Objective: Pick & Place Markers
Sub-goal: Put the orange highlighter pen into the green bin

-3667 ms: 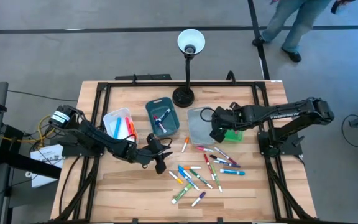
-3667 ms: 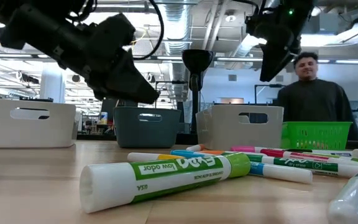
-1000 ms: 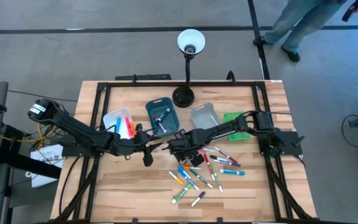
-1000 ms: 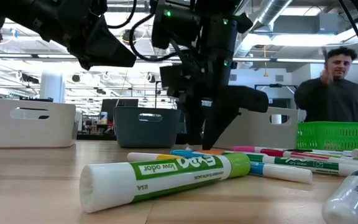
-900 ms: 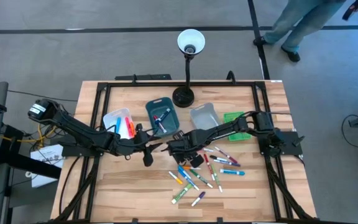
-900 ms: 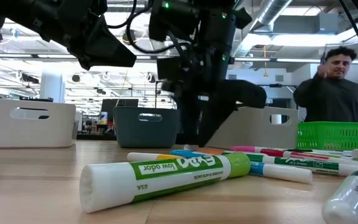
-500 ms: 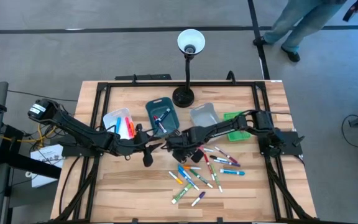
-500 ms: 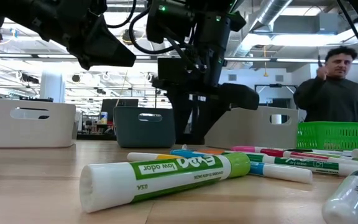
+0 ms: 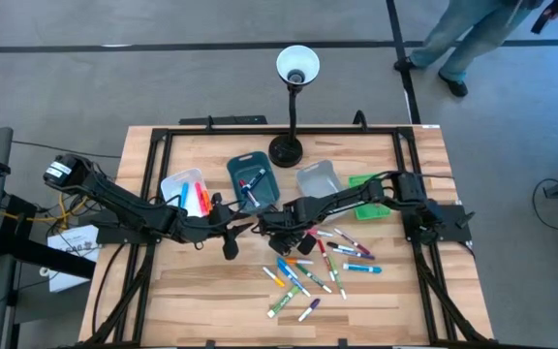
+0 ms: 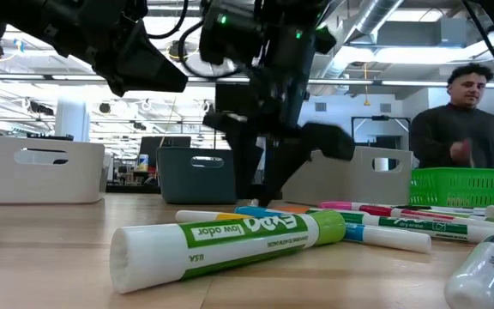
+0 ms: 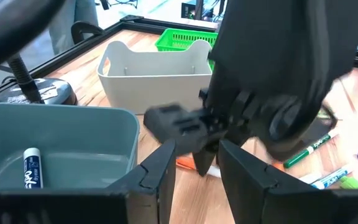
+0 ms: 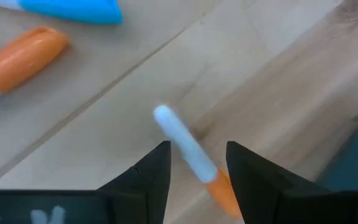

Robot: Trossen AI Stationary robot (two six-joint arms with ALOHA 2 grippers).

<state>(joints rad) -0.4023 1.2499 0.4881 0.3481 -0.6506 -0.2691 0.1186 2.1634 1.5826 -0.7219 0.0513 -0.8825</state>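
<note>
Several markers (image 9: 314, 264) lie strewn on the wooden table, right of its middle; a green one (image 10: 230, 240) lies nearest the low camera. My right gripper (image 9: 281, 229) reaches in from the right and is low over the table, open. A white-and-orange marker (image 12: 185, 146) lies flat on the wood between its fingers (image 12: 151, 177), slanting across the gap. I cannot tell whether they touch it. My left gripper (image 9: 231, 242) hovers open just left of it, and its wrist view shows the same orange marker (image 11: 188, 163) under the right gripper.
Along the far side stand a white bin (image 9: 174, 184) with orange and pink markers, a teal bin (image 9: 235, 173) with a blue one, a grey bin (image 9: 316, 180) and a green basket (image 9: 364, 182). A lamp base (image 9: 286, 151) stands behind them. A person (image 10: 461, 129) stands beyond the table.
My right gripper has moved well toward the table's left and down to the orange marker, and has turned sharply about its wrist. My left arm has risen and shifted a little. The person behind has lowered a hand.
</note>
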